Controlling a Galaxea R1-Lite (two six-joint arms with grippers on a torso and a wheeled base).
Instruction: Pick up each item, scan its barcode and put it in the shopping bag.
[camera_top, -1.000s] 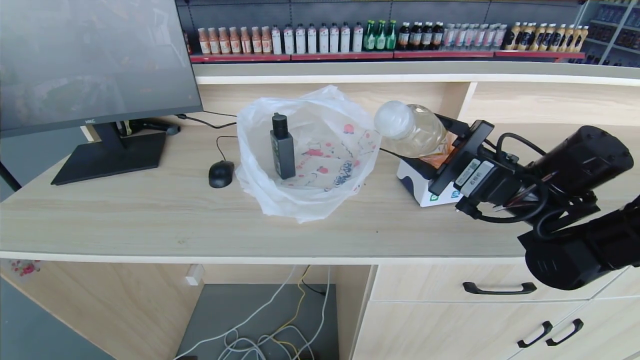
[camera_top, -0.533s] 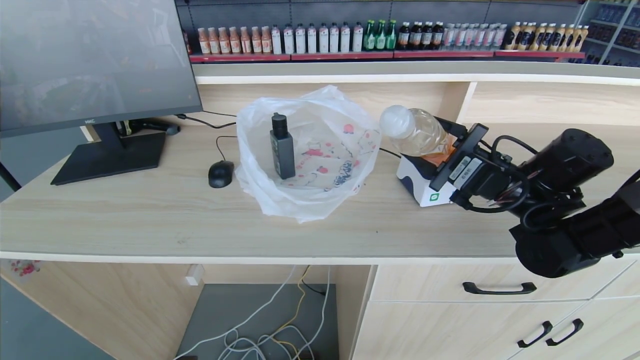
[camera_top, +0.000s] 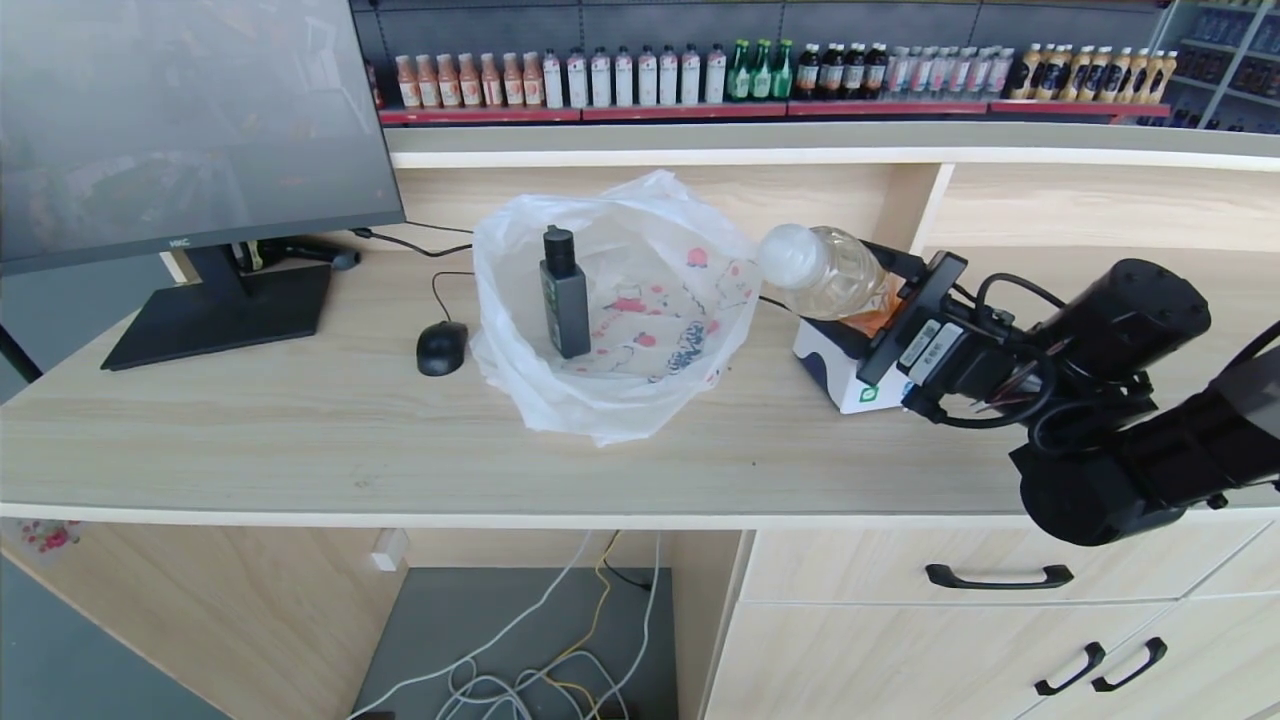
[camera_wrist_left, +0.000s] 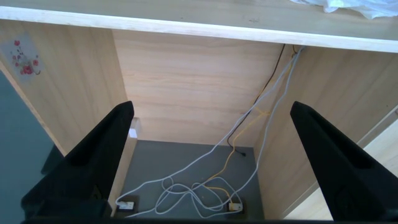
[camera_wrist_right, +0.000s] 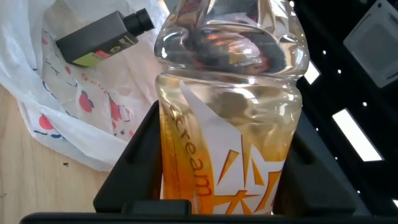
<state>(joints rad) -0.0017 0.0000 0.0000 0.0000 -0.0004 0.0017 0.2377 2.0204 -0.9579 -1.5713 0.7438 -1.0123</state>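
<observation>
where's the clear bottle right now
Head view, right side: the bottle is held by the right gripper over the white scanner, just right of the bag.

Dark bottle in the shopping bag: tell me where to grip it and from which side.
Grip the dark bottle across its flat rectangular body, just below the narrower cap, coming down from above. It appears to stand upright in the shopping bag, whose walls rise around it, so a sideways approach would likely snag plastic; the open mouth leaves the top clear.
</observation>
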